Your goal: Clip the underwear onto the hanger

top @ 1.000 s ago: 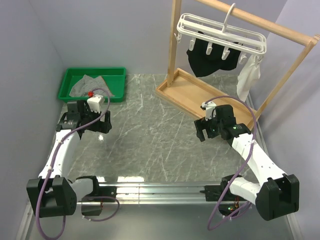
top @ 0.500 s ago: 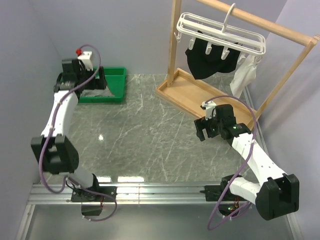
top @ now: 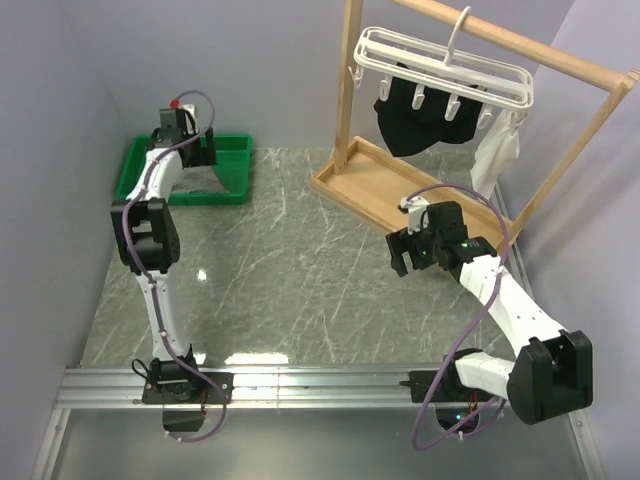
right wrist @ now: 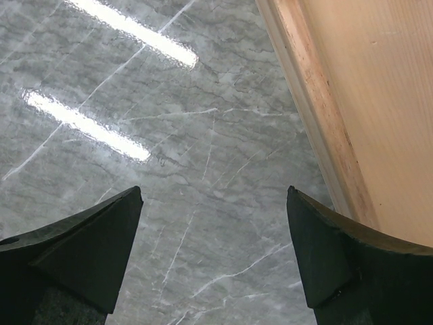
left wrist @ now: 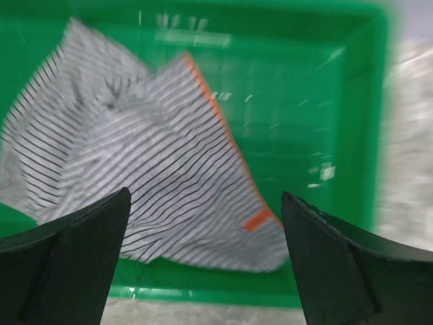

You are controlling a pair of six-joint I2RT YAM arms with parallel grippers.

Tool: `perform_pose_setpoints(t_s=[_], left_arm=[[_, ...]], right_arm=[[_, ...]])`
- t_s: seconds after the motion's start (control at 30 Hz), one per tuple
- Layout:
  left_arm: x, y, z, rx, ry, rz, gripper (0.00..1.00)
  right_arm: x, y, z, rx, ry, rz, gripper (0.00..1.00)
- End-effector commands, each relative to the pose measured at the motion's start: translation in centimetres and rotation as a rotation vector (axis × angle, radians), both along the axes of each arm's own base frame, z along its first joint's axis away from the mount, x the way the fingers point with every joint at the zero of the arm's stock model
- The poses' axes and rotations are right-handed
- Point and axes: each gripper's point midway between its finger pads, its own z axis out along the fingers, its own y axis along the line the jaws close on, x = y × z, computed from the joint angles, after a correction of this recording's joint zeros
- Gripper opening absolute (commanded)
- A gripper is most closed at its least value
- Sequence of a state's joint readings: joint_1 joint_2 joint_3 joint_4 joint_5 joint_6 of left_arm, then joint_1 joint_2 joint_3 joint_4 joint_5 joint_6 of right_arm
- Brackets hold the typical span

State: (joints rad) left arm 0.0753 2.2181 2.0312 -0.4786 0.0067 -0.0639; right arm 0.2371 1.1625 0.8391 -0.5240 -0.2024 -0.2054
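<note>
The marble table (top: 300, 280) is carrying everything, with the wooden rack (top: 372, 190) standing toward two o'clock in the top view and the hanger (top: 440, 62) hanging by its hook from the rack's rail. A black garment (top: 405, 120) and a small white cloth (top: 497, 155) are crowding the hanger, and that is looking like the biggest risk: which clips (top: 418, 98) are free is hard to tell, and a push from either arm could be setting the frame swinging. The green tray (top: 235, 170) is sitting toward ten o'clock, and the underwear (left wrist: 155, 169) is lying crumpled inside it, spreading from the tray's nine o'clock side to its middle, an orange-trimmed edge running toward five o'clock. The left gripper (left wrist: 204, 196) is hovering above the cloth with its jaws spread wide and holding nothing. Its wrist view is smearing, so a descent may be landing off target, pinching one thin layer that slips, or catching the tray wall and dragging the light tray along. The right gripper (right wrist: 214, 191) is waiting toward three o'clock over bare marble just beside the rack's base, equally wide open and empty. It is sitting well apart from the tray, so it is offering no help if the cloth lifts as a lump too thick for a small clip.
</note>
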Motion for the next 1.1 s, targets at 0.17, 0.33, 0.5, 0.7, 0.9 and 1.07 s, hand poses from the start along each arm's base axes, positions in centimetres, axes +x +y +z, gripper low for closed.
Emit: perform_pose_setpoints(t_s=[0.17,0.33,0.5,0.7,0.9,1.07], left_arm=[[1.2,2.8,-4.8,0.105,0.073,0.087,0.93],[1.0,3.4,-8.0,0.119,0.136,0.078,0.77],[1.8,2.7,-7.8,0.071,0.139,0.033,0.32],[2.4,1.9,2.7,0.057,-0.037,0.004,0.0],[-2.4,-0.1,17.0,0.111,-0.242,-0.141,0.0],[-8.6,-3.4,22.3,0.087,-0.29,-0.304,0.0]], right_arm=[[1.5,0.1,1.6,0.008,-0.053,-0.016,0.94],[1.5,-0.1,1.7,0.005,-0.066,-0.022,0.94],[1.5,-0.2,1.8,-0.002,-0.074,-0.017,0.93],[1.9,0.0,3.0,-0.001,-0.088,0.011,0.93],[2.0,0.5,3.9,-0.002,-0.05,0.085,0.92],[2.3,1.8,5.0,0.054,-0.03,0.116,0.92]])
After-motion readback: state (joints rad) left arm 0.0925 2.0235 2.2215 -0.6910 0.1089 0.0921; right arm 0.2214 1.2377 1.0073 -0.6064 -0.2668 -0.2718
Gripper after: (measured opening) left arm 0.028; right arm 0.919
